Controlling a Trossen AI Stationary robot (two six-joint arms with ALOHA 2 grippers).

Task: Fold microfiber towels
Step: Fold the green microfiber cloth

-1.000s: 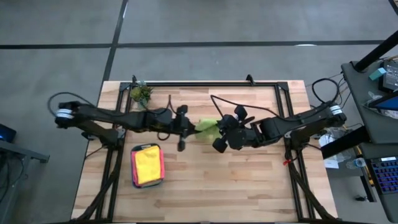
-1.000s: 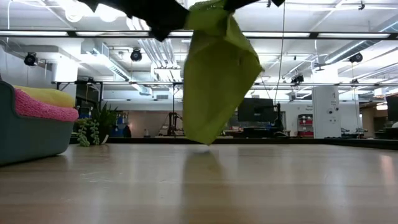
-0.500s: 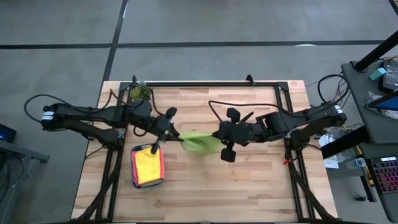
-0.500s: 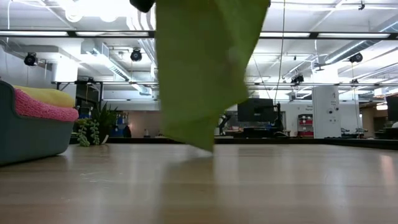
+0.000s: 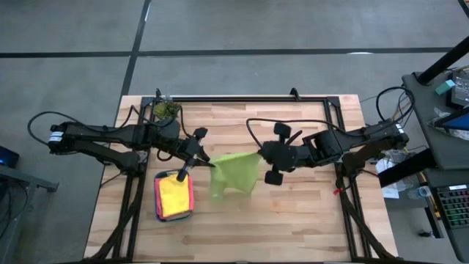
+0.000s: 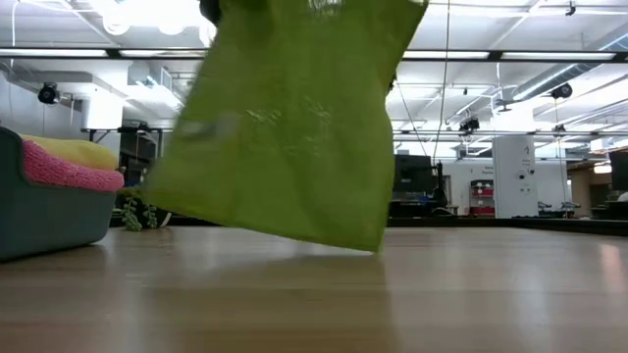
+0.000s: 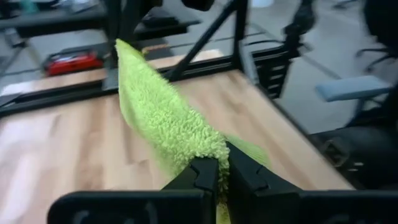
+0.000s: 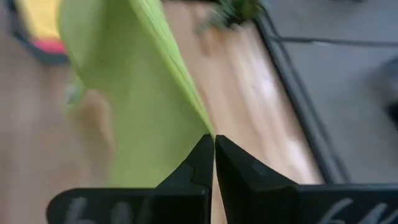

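Above mid-surface, lime towel hangs stretched between 2 hands: left hand and right hand each pinched shut on a top corner, long axis running left-right.

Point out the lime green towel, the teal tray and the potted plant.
lime green towel (image 5: 236, 173): high view, middle of the hanging cloth.
teal tray (image 6: 39, 218): low view, its side wall.
potted plant (image 5: 165, 108): high view, its leaves.

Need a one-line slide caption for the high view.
Both claws, left claw and right claw, shut on the lime green towel stretched above the table.
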